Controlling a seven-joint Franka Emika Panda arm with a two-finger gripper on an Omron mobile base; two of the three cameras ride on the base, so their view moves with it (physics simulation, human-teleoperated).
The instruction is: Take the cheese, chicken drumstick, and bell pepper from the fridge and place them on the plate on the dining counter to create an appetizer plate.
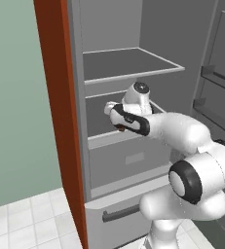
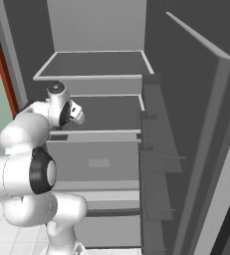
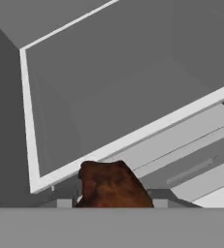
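The fridge [image 1: 133, 73] is seen standing open, with grey shelves inside and a red-brown panel [image 1: 60, 97] along its left side. In the left base view the arm is reached in over the front edge of the middle shelf [image 1: 97, 119], with the hand held just above that edge. The pincer [image 1: 119, 127] is closed on the chicken drumstick [image 1: 120, 128], of which a small brown patch is seen under the hand at the shelf's front lip. In the hand view the chicken drumstick [image 3: 112, 186] is shown close against the camera as a brown, knobbly lump, gripped between the fingers, whose tips show as small light grey blocks on either side of it. Behind the drumstick the white front edge of the middle shelf [image 3: 133, 135] is seen running across, with the grey shelf floor beyond it. Whether the drumstick is touching the shelf edge or is held just clear of it cannot be told. Below the shelf a drawer [image 1: 128, 158] with a flat front is seen, and under that a lower drawer with a bar handle [image 1: 121, 213]. In the right base view the hand [image 2: 61, 107] is seen at the left end of the same shelf, and the open fridge door [image 2: 196, 139] is seen along the right side.
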